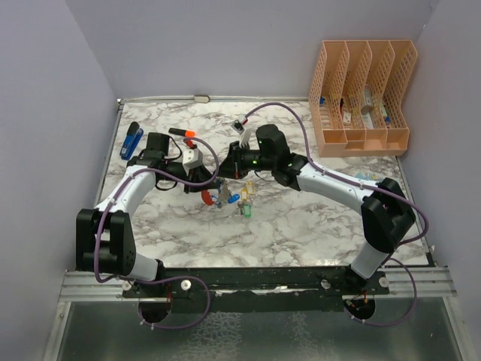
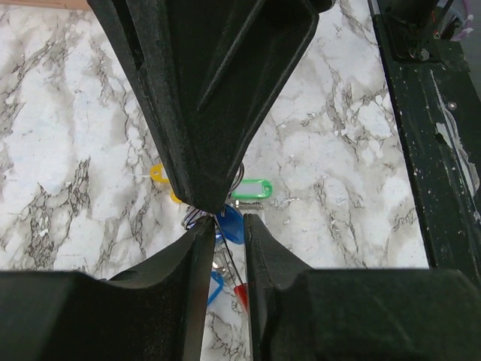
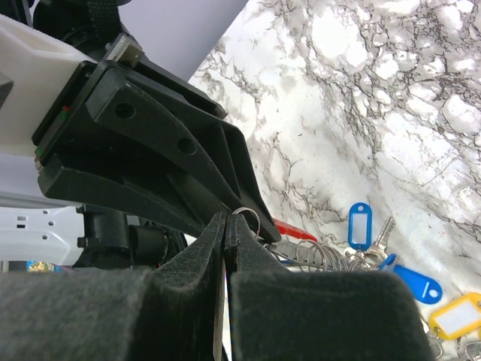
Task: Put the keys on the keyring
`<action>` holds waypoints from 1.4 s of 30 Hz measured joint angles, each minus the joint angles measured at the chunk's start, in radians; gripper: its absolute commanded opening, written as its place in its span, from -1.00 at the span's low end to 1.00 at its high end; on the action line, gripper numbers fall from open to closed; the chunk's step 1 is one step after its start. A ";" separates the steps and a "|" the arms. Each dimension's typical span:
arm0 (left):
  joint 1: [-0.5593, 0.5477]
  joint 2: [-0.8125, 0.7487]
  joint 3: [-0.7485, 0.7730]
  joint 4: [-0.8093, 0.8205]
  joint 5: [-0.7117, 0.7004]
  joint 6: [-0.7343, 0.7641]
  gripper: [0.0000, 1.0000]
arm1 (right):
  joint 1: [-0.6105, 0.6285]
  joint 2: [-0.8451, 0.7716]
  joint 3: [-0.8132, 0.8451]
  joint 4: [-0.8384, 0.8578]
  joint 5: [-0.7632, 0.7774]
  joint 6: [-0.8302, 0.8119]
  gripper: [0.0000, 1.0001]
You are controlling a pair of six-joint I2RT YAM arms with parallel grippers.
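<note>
At the far left of the marble table point(image 1: 301, 233) a blue stapler point(image 1: 131, 141) is lying near the wall. An orange marker point(image 1: 183, 133) is lying a little to its right, behind the arms' meeting point.

Next, the left gripper point(image 1: 201, 179) is reaching toward the table's middle and pointing nearly level at the keyring point(image 1: 205, 199), whose red side is showing just in front of its fingertips. Seen from the left wrist, its jaws are standing only a narrow way apart. A blue key tag point(image 2: 231, 224), a bit of silver wire and the keyring's red tip are showing in the gap. The crowded view is hiding the contact, so I cannot tell whether the fingers are pinching the keyring or only straddling it.

Immediately to the right, the right gripper point(image 1: 228, 167) is pointing at the left one, their tips almost meeting over the keyring. Its fingers are pressing fully together, and a small wire loop point(image 3: 246, 218) is standing right at their tips.

The keys point(image 1: 239, 199) are lying in a loose bunch just right of the keyring and beneath the right gripper. The blue ones are lying nearest the red side, a yellow key point(image 1: 248, 188) is lying beyond them, and a green key point(image 1: 245, 211) is lying closest to the arm bases.

At the far right, a peach file organizer point(image 1: 361, 98) is standing in the back corner, well apart from both grippers.
</note>
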 measured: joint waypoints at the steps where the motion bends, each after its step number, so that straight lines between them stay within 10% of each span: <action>1: 0.000 0.007 0.005 -0.009 0.003 0.008 -0.45 | 0.000 0.000 0.000 0.000 0.000 0.000 -0.98; 20: 0.038 0.077 0.101 -0.141 0.070 0.124 -0.46 | 0.000 -0.046 -0.026 0.038 -0.003 0.018 -0.98; 32: 0.040 0.275 0.267 -0.715 0.152 0.701 -0.81 | 0.000 -0.046 -0.050 0.074 -0.016 0.040 -0.97; 42: 0.040 0.243 0.269 -0.809 0.157 0.785 -0.95 | 0.000 -0.061 -0.072 0.098 -0.020 0.045 -0.97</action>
